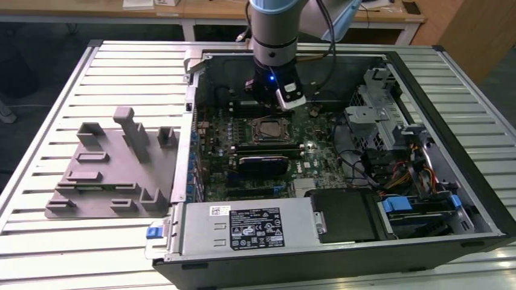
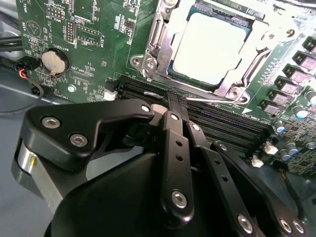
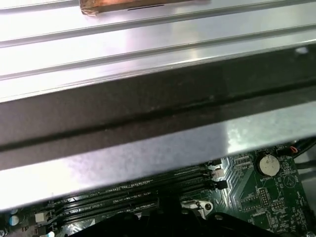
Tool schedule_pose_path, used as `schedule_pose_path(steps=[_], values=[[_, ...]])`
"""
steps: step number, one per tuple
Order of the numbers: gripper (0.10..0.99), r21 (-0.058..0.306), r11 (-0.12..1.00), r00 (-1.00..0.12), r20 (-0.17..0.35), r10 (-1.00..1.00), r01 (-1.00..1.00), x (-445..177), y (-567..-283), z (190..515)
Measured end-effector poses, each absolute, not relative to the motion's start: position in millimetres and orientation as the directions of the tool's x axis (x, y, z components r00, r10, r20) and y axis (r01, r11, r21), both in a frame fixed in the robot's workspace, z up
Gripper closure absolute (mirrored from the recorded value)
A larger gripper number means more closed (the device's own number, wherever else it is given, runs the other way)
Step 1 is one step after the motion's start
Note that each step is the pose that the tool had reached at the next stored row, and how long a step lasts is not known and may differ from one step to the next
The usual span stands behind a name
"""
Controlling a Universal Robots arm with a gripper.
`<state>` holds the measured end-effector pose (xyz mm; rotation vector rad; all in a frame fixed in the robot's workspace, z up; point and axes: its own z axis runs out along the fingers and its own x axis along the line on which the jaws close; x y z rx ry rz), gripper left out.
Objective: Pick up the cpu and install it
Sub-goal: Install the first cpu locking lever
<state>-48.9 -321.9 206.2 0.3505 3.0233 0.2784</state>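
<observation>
The cpu (image 2: 210,47) lies flat in the motherboard socket (image 1: 266,128), its pale metal top plate showing inside the silver retention frame (image 2: 148,59). My gripper (image 2: 171,104) hangs just above the black memory slots (image 2: 222,123) beside the socket, toward the case's back wall. Its black fingers (image 2: 174,129) are pressed together with nothing visible between them. In the exterior view the gripper (image 1: 269,107) sits low inside the open computer case, just beyond the socket.
The open computer case (image 1: 193,121) lies on a slatted metal table (image 1: 121,78). A grey fixture plate with blocks (image 1: 113,175) rests at the exterior view's left. The power supply (image 1: 250,226), the drive cage (image 1: 379,121) and cables (image 1: 395,175) crowd the case. A coin cell (image 2: 54,60) sits near the slots.
</observation>
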Motion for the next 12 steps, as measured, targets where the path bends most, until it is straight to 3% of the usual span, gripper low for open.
schedule_pose_path(steps=[12], values=[[0.98, 0.185, 0.947, -0.958, -0.074, 0.279, 0.261, -50.9, -318.6, 203.0]])
